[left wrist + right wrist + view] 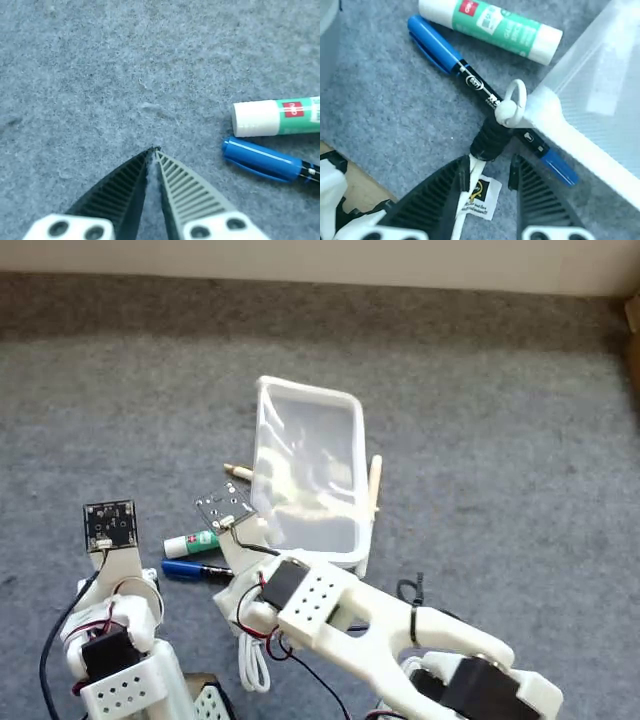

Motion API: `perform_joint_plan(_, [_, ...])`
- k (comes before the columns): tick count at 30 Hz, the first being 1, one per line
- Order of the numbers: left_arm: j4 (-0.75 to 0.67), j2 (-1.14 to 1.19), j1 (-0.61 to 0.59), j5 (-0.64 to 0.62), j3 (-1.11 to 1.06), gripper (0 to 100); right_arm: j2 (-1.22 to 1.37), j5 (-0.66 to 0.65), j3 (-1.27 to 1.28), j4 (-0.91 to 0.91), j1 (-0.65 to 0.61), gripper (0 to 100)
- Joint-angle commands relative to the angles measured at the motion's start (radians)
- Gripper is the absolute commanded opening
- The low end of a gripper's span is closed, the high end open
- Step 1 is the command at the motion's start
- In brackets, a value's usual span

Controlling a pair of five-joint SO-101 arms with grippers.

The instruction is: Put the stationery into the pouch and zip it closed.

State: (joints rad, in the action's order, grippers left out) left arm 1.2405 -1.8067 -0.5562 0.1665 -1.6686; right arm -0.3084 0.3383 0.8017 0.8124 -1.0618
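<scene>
Evidently your right pincer (489,162) stood released, with the black zipper pull (491,140) of the pouch (600,85) at its tips, over the blue marker (437,50). Your left pincer (154,150) was clenched on nothing above the worktop (100,75), the glue stick (277,116) near it.

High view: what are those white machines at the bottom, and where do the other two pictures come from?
They are two robot arms, each ending in a gripper. The high view looks down from a fixed camera; the other two pictures come from cameras on each arm's wrist. On the grey surface lie a clear pouch, a glue stick, a blue marker and a wooden pencil. The left gripper is shut on nothing. The right gripper is open, its tips at the pouch's black zipper pull.
</scene>
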Motion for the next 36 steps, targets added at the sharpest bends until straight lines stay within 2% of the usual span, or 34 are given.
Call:
perform_joint_plan(1, [-0.018,-0.008,-0.013,-0.005,0.030,1,0.059,0.009,-0.067,-0.065,-0.012,13.5])
perform_joint_plan(12, [-0.020,-0.008,-0.013,-0.005,0.030,1,0.180,0.009,-0.067,-0.114,-0.016,12.8])
perform_joint_plan(17, [-0.020,-0.008,-0.013,-0.005,0.030,1,0.179,0.002,-0.068,-0.111,-0.016,0.5])
perform_joint_plan(21, [-0.020,-0.008,-0.013,-0.005,0.030,1,0.177,-0.002,-0.062,-0.107,-0.012,0.5])
perform_joint_plan(26, [-0.020,-0.008,-0.013,-0.005,0.030,1,0.176,-0.143,-0.068,-0.001,-0.010,0.5])
perform_joint_plan(31, [-0.020,-0.008,-0.013,-0.005,0.030,1,0.140,-0.157,-0.067,0.068,-0.008,0.5])
perform_joint_plan(36, [-0.020,-0.008,-0.013,-0.005,0.030,1,-0.054,-0.175,-0.058,0.150,0.016,0.5])
